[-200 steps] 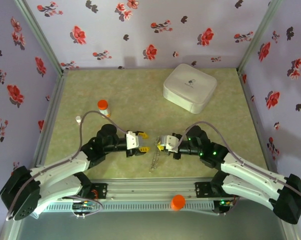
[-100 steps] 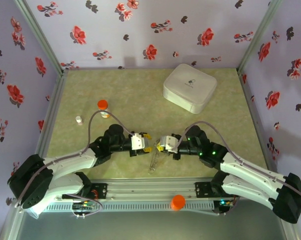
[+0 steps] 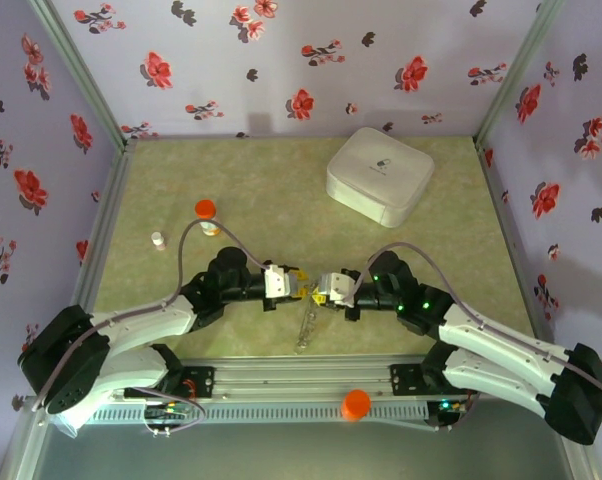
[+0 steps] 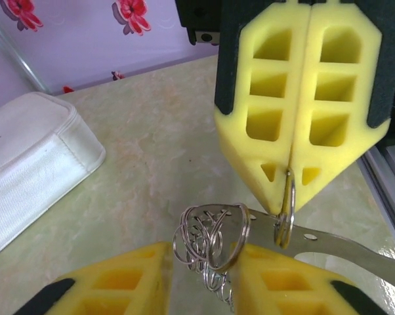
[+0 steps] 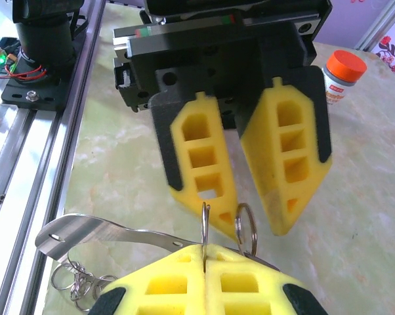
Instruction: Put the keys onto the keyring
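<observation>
My right gripper (image 3: 319, 288) is shut on a thin silver keyring (image 5: 204, 223), which stands on edge between its yellow pads (image 4: 291, 190). A flat silver blade (image 4: 342, 248) with small holes hangs on the rings; I cannot tell whether it is one of the keys. The left gripper (image 3: 299, 285) meets the right one tip to tip, and its fingers (image 4: 119, 285) stand a little apart around a bunch of small split rings (image 4: 207, 239). In the right wrist view a second ring (image 5: 245, 226) stands in that gap. The blade (image 3: 306, 322) slopes down toward the table's near edge.
A white rounded-square box (image 3: 379, 176) sits at the back right. An orange-capped vial (image 3: 207, 213) and a tiny white cap (image 3: 158, 240) stand at the left. The aluminium rail (image 3: 301, 385) runs along the near edge, close under the blade.
The left arm has slid right until its fingers reach the rings at the right gripper, and its jaws have narrowed. The right arm has held still.
</observation>
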Action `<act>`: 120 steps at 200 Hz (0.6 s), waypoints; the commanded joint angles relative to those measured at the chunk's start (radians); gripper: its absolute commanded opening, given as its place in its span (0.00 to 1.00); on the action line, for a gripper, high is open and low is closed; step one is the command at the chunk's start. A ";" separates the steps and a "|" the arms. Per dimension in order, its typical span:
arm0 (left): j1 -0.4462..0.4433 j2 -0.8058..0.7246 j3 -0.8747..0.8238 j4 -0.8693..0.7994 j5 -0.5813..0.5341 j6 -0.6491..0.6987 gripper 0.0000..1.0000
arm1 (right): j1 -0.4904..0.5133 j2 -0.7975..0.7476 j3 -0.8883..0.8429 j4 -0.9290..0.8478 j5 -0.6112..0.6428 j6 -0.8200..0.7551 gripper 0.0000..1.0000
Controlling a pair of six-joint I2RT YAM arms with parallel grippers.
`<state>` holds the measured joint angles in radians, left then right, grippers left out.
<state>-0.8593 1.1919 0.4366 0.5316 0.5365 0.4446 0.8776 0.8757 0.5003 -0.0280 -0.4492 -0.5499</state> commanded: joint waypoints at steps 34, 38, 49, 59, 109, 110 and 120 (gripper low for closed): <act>0.023 0.021 0.043 0.028 0.092 -0.086 0.11 | 0.019 0.006 0.045 -0.021 -0.019 -0.045 0.00; 0.030 0.023 0.048 0.021 0.104 -0.103 0.11 | 0.020 0.008 0.047 -0.027 -0.016 -0.053 0.00; 0.048 0.037 0.066 0.000 0.141 -0.148 0.11 | 0.024 0.010 0.050 -0.038 -0.014 -0.068 0.00; 0.064 0.050 0.083 -0.020 0.182 -0.184 0.12 | 0.026 0.010 0.052 -0.041 -0.011 -0.083 0.00; 0.134 0.084 0.101 -0.003 0.140 -0.368 0.47 | 0.031 0.013 0.057 -0.066 0.005 -0.128 0.00; 0.135 0.083 0.101 -0.002 0.138 -0.370 0.48 | 0.031 0.013 0.057 -0.066 0.006 -0.127 0.00; 0.139 0.063 0.089 0.008 0.105 -0.375 0.49 | 0.030 0.013 0.055 -0.058 0.012 -0.121 0.00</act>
<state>-0.7433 1.2747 0.5194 0.5133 0.6804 0.1715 0.8997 0.8867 0.5228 -0.0807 -0.4484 -0.6464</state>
